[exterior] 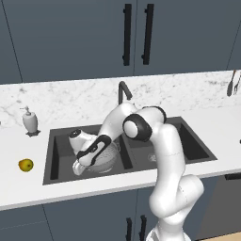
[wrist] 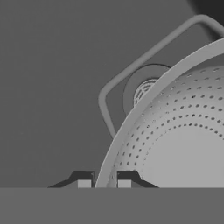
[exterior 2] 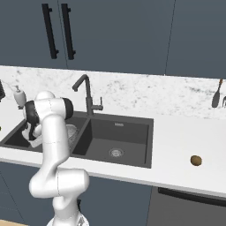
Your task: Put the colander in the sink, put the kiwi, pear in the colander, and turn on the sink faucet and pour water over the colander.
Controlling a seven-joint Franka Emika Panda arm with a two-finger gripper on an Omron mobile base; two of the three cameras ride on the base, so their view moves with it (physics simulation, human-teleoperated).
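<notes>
A: Start with the left base view. Where are you?

B: My gripper [exterior: 77,168] is down in the left basin of the sink [exterior: 56,160], at the near left rim of the colander [exterior: 106,157]. My arm covers part of the bowl, so from here I cannot tell how my jaws stand. The colander sits upright, its open mouth facing up. The pear [exterior: 26,164] lies on the white surface [exterior: 19,188] left of the sink, well apart from me. The sink faucet [exterior: 123,92] stands behind the divider between the basins, its spout bent forward.

A: And the right base view?

B: There my arm hides most of the left basin. A bit of the colander [exterior 2: 71,131] shows just right of my forearm, inside the sink [exterior 2: 132,145]. The kiwi [exterior 2: 196,160] rests on the surface [exterior 2: 185,132] to the right of the sink, far from the colander. The sink faucet [exterior 2: 87,95] rises behind the basins, with its small lever sticking out to the right.

A: The hand view?

B: My fingertips [wrist: 84,183] stand one on each side of the colander's rim [wrist: 131,122], pinched shut on it, one tip outside the wall and one inside. The perforated bowl curves away to the right, and the thin wire handle [wrist: 131,70] loops out from the rim over the dark basin floor. The round drain [wrist: 142,89] shows just beyond the rim, inside that loop
</notes>
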